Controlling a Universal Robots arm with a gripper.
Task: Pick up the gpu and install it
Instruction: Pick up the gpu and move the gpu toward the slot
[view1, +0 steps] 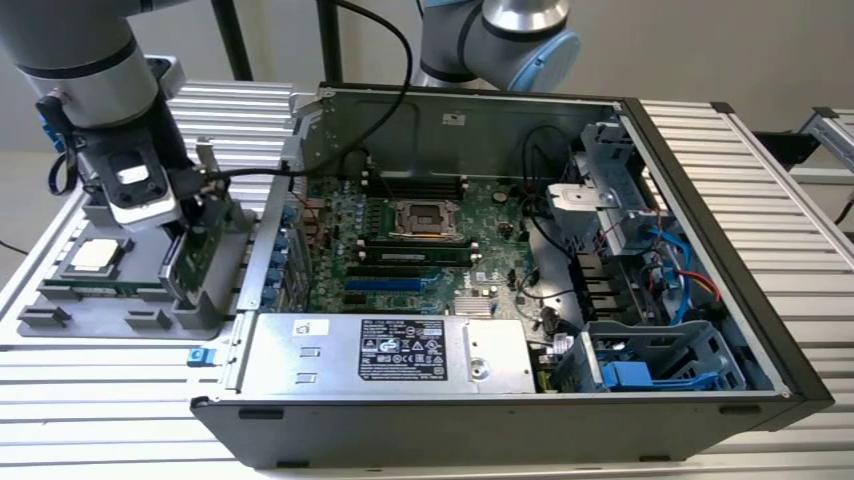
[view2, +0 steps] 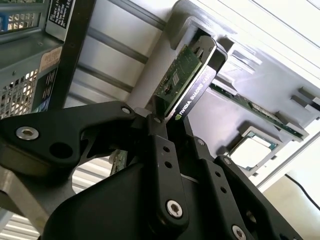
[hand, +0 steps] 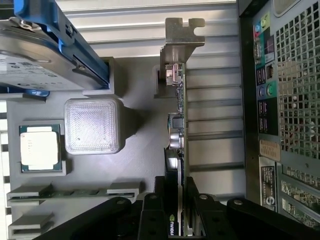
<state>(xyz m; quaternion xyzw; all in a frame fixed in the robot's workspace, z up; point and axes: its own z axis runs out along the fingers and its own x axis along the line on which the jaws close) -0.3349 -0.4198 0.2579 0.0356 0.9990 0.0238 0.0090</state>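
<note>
While the open computer case (view1: 747, 380) lies on its side on the slatted table (view1: 107, 400) and takes up most of the exterior view, the arm (view1: 80, 60) reaches down over the grey holder tray (view1: 80, 310) at the exterior view's left, just beside the case. The gpu (hand: 176, 125) stands on edge in that tray — green board, black shroud, silver bracket (hand: 182, 37) at the end away from the fingers — and the gripper (hand: 176, 200) is clamped on it, one finger against each face in both wrist views. A square processor chip (hand: 40, 148) lies flat in the same tray, apart from the card.
</note>
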